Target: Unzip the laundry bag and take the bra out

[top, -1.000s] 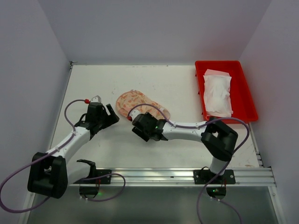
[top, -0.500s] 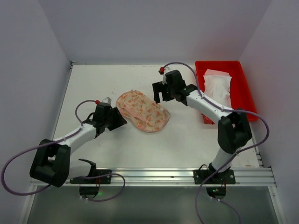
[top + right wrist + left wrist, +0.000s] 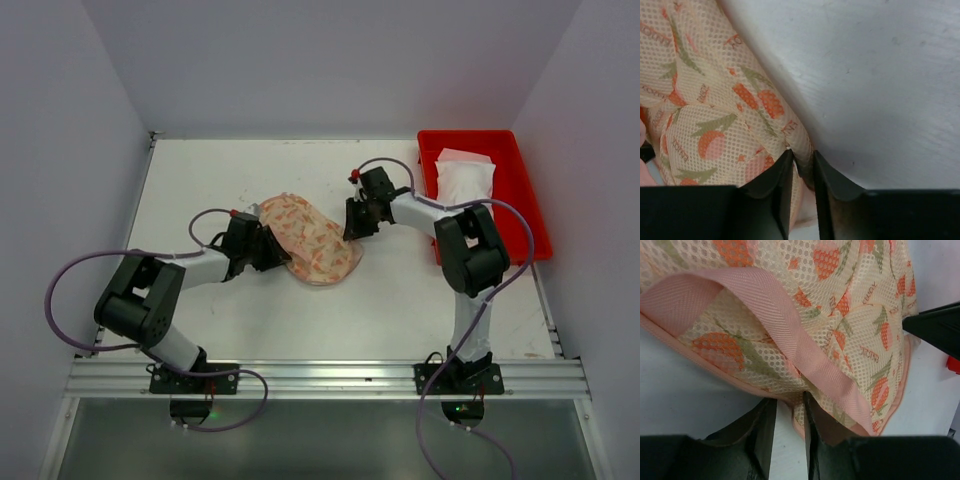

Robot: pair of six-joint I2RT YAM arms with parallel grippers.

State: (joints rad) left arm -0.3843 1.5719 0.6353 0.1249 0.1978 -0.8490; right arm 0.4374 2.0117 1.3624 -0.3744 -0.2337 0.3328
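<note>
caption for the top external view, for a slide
The left gripper and right gripper grip opposite edges of the laundry bag; white and pink cloth lies in the red tray.

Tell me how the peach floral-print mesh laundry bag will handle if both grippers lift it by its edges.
Probably floppy: the floral mesh laundry bag is thin netting, creased where the right gripper nips it, so expect sagging. Likely light, being mostly holes. The narrow hem at the left gripper might slip.
</note>
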